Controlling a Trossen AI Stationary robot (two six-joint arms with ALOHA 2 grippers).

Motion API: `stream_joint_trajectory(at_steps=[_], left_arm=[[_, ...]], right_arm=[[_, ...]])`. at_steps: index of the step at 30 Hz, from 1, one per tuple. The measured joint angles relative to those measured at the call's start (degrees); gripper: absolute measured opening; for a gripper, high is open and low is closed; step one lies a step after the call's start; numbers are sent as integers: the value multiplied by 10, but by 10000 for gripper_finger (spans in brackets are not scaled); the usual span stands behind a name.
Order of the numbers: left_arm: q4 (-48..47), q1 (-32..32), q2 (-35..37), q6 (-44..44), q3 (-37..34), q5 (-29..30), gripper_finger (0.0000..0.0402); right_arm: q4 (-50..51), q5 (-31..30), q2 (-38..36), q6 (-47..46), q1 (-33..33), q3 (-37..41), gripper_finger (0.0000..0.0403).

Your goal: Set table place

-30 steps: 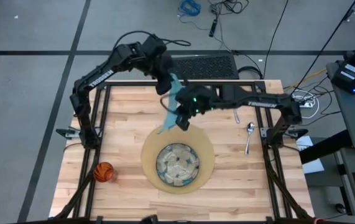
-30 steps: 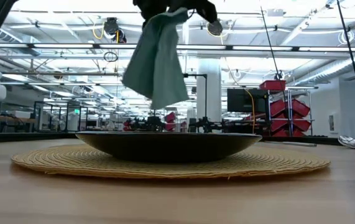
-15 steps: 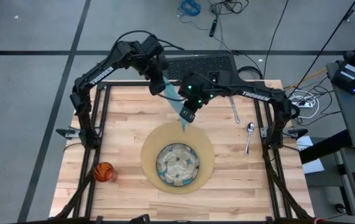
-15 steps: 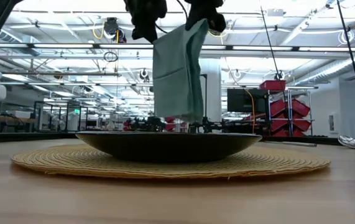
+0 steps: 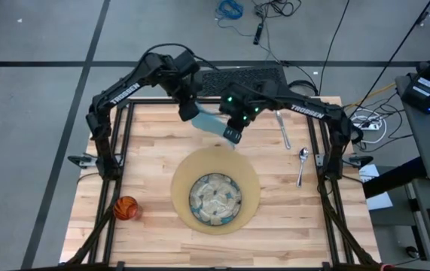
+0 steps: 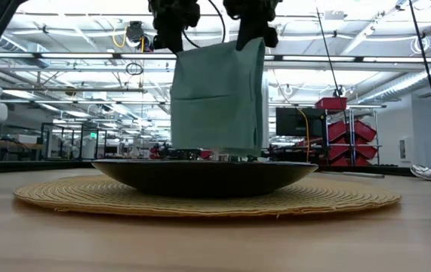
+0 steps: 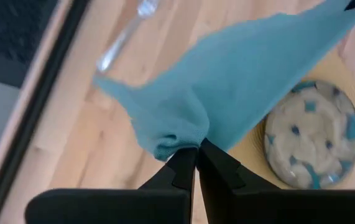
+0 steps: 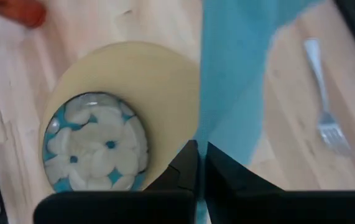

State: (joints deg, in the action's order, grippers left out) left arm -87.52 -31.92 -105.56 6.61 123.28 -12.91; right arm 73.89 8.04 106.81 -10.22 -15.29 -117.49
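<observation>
Now the light-blue napkin hangs spread flat and wide between the two grippers, well above the far part of the table, behind the plate on its round tan mat. A second ago it drooped as a bunched strip from one point; half a second ago it was only partly drawn out. The arms have since pulled its upper corners apart, so the cloth now shows a clean rectangular face in the low view.

The left gripper is clamped tight on one bunched corner, and the right gripper is pinched on the opposite edge; both hold the cloth aloft.

To my eye this means the unfolding or straightening step is about finished, and the napkin is ready to be lowered beside the mat. The fork and spoon lie on the right side of the table, apart from the mat, and the orange cup sits near the front left corner, so most of the place remains to be arranged.
</observation>
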Motion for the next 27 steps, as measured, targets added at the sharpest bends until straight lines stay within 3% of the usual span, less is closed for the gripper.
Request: stream_joint_trajectory(at_steps=[11,16,22,25,27], left_arm=[[-22,55,5,-33,0,10,0],[15,36,-26,-21,-8,23,0],[40,-3,-100,15,-21,23,0],[73,-25,-126,40,-21,53,0],[90,-34,-140,48,-21,75,0]], right_arm=[[44,40,2,8,43,0,0],[64,38,10,26,13,8,0],[52,36,13,55,-33,80,0],[67,40,13,68,-62,114,0],[59,10,13,76,-78,132,0]])
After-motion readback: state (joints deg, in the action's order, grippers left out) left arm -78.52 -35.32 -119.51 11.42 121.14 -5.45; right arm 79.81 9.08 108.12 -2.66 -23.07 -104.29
